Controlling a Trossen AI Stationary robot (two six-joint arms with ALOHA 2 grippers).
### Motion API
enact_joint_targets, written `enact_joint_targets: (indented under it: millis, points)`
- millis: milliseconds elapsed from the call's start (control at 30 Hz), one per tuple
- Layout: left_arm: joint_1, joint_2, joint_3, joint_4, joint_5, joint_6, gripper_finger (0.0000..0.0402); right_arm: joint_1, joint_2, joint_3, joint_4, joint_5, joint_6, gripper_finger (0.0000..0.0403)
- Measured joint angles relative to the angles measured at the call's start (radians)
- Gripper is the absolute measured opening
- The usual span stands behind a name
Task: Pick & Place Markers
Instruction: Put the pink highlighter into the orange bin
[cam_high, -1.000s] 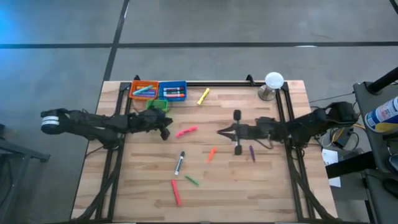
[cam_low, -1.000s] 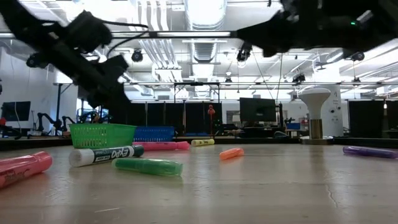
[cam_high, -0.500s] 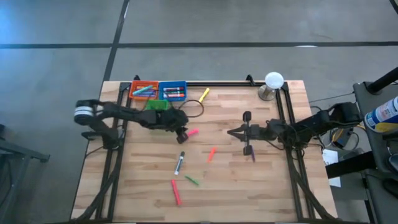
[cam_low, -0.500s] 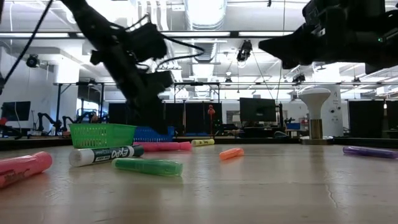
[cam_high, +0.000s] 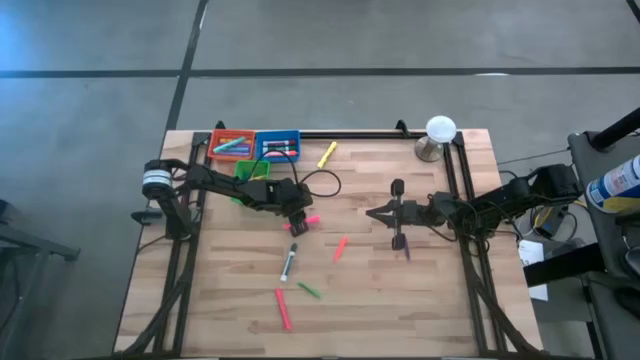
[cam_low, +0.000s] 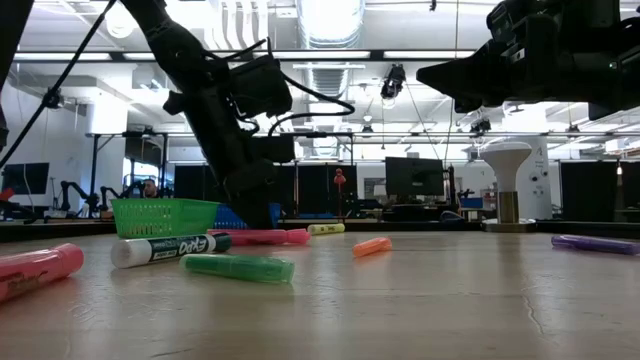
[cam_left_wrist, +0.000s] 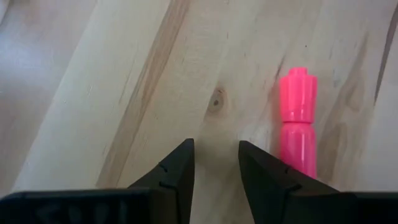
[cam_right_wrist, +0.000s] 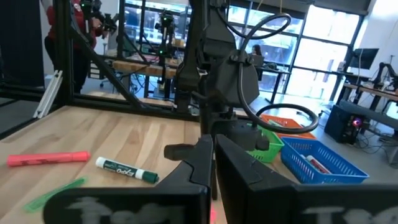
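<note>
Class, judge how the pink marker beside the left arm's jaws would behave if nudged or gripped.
The pink marker looks round-barrelled and lies flat on the wooden table, so a sideways nudge would probably roll it. Its glossy plastic may slip in a pinch. It looks rigid and is likely light.

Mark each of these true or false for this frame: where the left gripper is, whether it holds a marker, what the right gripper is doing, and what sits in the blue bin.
1. The left gripper is down at the table beside the pink marker. True.
2. The left gripper is shut on the pink marker. False: its fingers are open and the marker lies to one side of them, on the wood.
3. The right gripper is shut and holds nothing. True.
4. The blue bin is empty. False: markers lie in it.
5. The yellow marker lies in the orange bin. False: it lies on the table beside the blue bin.
</note>
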Motion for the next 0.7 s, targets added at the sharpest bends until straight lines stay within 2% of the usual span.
enact_joint_targets:
  millis: [233,367,600,700]
  points:
    - [-0.003,-0.101,0.004,-0.053,0.025,-0.014,0.0119,0.0,0.0,0.0,-0.001,0.0,0.001,0.0013]
    - [-0.031,-0.116,-0.002,-0.064,0.055,-0.043,0.0119,0.0,0.0,0.0,-0.001,-0.001,0.0,0.0013]
    - [-0.053,-0.058,-0.004,-0.055,-0.075,-0.019,0.0119,0.0,0.0,0.0,-0.002,-0.003,0.008,0.0013]
    - [-0.053,-0.03,-0.013,-0.057,-0.093,-0.012,0.0119,0.0,0.0,0.0,-0.002,-0.003,0.008,0.0013]
